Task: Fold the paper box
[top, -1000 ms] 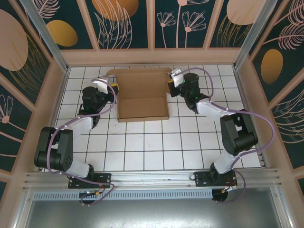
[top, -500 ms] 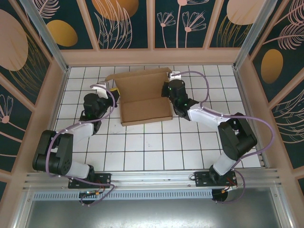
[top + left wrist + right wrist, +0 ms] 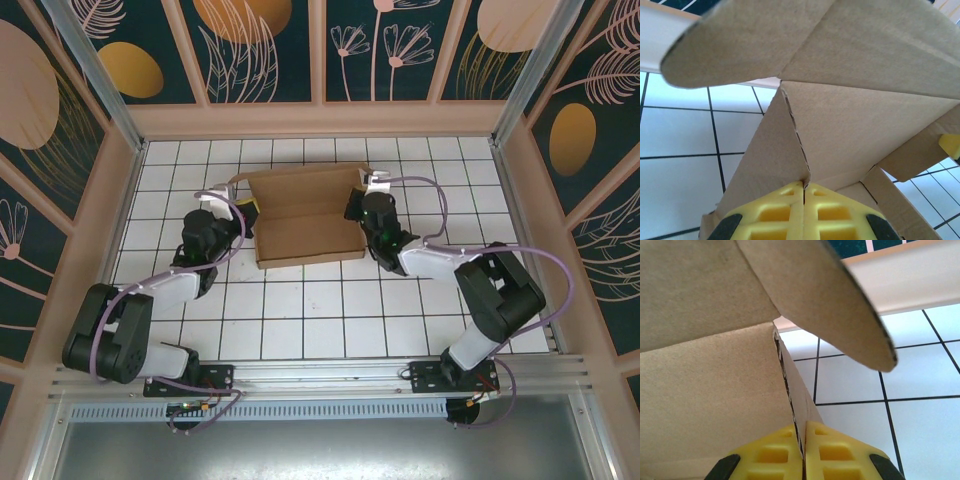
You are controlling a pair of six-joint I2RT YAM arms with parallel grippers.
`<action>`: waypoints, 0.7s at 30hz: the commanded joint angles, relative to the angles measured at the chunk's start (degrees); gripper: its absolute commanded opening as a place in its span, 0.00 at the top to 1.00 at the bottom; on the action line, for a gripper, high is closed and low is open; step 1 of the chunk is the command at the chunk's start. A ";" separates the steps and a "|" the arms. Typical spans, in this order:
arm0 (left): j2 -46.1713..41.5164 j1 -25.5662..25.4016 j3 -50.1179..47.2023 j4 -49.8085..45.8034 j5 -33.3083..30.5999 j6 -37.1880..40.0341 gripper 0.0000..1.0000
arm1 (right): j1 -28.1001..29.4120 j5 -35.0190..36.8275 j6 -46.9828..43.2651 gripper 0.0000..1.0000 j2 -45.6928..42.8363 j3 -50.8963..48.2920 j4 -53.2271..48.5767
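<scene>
My left pincer (image 3: 804,200) and right pincer (image 3: 802,440) pinch the box (image 3: 305,240) at its sides. It has come nearer and its far lid (image 3: 300,188) rises, so folding advances.

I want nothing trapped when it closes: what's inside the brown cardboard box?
The brown cardboard box lies open; its bare creased floor shows, nothing resting on it. The white tiled table around it is bare.

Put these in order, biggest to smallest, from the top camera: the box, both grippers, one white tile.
1. the paper box
2. the left gripper and the right gripper: they look alike, so tied
3. one white tile
</scene>
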 commanded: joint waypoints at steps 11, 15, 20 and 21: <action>-5.00 -1.71 -7.51 -6.19 -4.28 -5.85 1.00 | 2.62 -0.61 6.61 0.94 -2.99 -10.86 5.92; -5.33 -1.67 -9.39 -6.69 -5.19 -7.68 1.00 | 3.96 0.40 8.13 0.94 -3.13 -12.19 6.28; -6.60 -1.68 -11.50 -7.27 -6.84 -9.32 1.00 | 5.73 2.98 10.14 0.95 -2.97 -13.49 5.83; -6.65 -1.67 -11.83 -7.33 -6.88 -9.58 1.00 | 5.85 3.05 10.97 0.95 -2.80 -13.89 5.79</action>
